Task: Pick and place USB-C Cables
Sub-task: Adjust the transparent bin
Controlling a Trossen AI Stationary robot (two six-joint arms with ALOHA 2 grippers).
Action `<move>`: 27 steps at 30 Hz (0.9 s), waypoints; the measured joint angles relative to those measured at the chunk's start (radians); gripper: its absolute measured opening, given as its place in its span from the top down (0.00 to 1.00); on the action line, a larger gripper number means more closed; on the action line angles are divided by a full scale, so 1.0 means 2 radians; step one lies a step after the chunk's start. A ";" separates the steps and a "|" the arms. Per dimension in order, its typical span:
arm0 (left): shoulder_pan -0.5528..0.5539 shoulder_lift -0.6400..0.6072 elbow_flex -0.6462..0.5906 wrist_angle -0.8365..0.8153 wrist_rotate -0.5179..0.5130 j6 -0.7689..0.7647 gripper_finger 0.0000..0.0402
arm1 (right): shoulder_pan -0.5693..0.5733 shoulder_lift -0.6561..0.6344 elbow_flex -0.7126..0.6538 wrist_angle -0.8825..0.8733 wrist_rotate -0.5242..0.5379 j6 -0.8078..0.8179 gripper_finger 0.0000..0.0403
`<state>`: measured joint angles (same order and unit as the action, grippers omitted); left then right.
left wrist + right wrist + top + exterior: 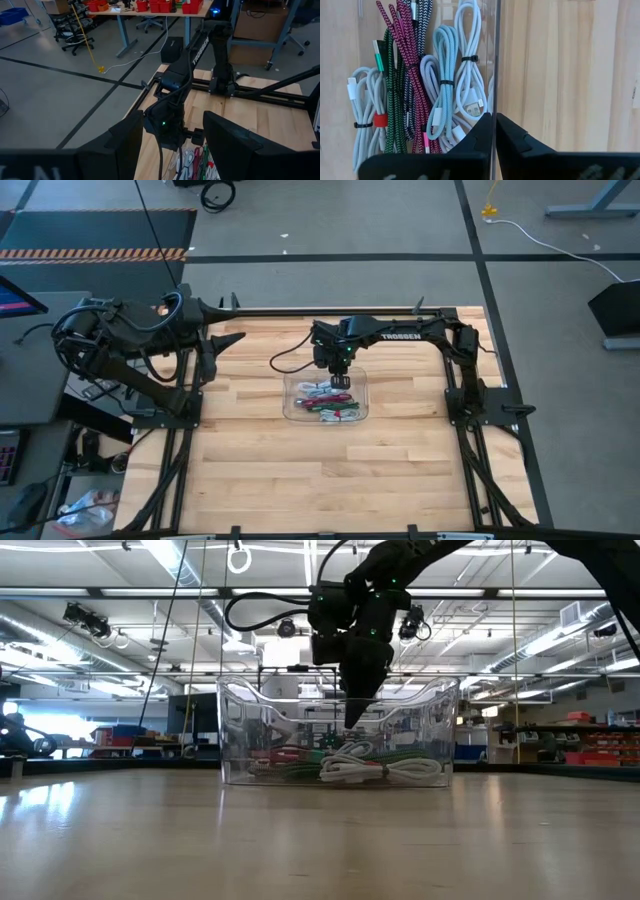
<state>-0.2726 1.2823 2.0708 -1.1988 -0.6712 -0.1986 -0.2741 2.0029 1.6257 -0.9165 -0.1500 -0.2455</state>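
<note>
**Right tool on tray wall, cables to one side**

Cables (328, 406) all lie in the clear tray (292, 382) at mid-table, bundled side by side. In the right wrist view their long axes run roughly parallel to the tray wall (497, 60) and to the line of the tool's reach.

Right tool (494, 131) hangs over the far edge of the tray, tips pointing down. Its fingers are nearly together, and the tray wall appears to run into the thin slit between them. Nothing is gripped that I can see; whether the tips pinch the wall, cannot tell. The cables lie entirely to one side of the tool, inside the wall; bare table (560, 75) is on the other side. Nearest bundle: a white cable (469, 75) just beside the wall.

Judgement: a pick needs the tool shifted sideways off the wall, over the bundles, and opened.

Right arm reaches in from the right, elbow bent, wrist turned down. Left tool (232, 340) waits at far left, well apart from the tray, fingers spread, empty.
</note>
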 joint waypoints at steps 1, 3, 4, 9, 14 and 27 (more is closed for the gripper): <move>0.000 0.000 0.000 0.000 0.000 0.000 0.47 | 0.000 0.000 0.000 0.000 0.000 0.000 0.95; 0.000 0.000 0.000 0.000 0.000 0.000 0.47 | 0.000 0.000 0.000 0.000 0.000 0.000 0.95; 0.000 0.000 0.000 0.000 0.000 0.000 0.47 | 0.000 0.000 0.000 0.000 0.000 0.000 0.95; 0.000 0.000 0.000 0.000 0.000 0.000 0.47 | 0.000 0.000 0.000 0.000 0.000 0.000 0.95; 0.000 0.000 0.000 0.000 0.000 0.000 0.47 | 0.004 0.000 0.000 0.000 -0.003 -0.005 0.95; 0.000 0.000 0.000 -0.002 0.000 0.000 0.47 | 0.016 -0.006 -0.001 -0.001 0.001 -0.011 0.94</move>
<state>-0.2726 1.2823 2.0706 -1.2029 -0.6712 -0.1982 -0.2416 1.9912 1.6241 -0.9180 -0.1476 -0.2672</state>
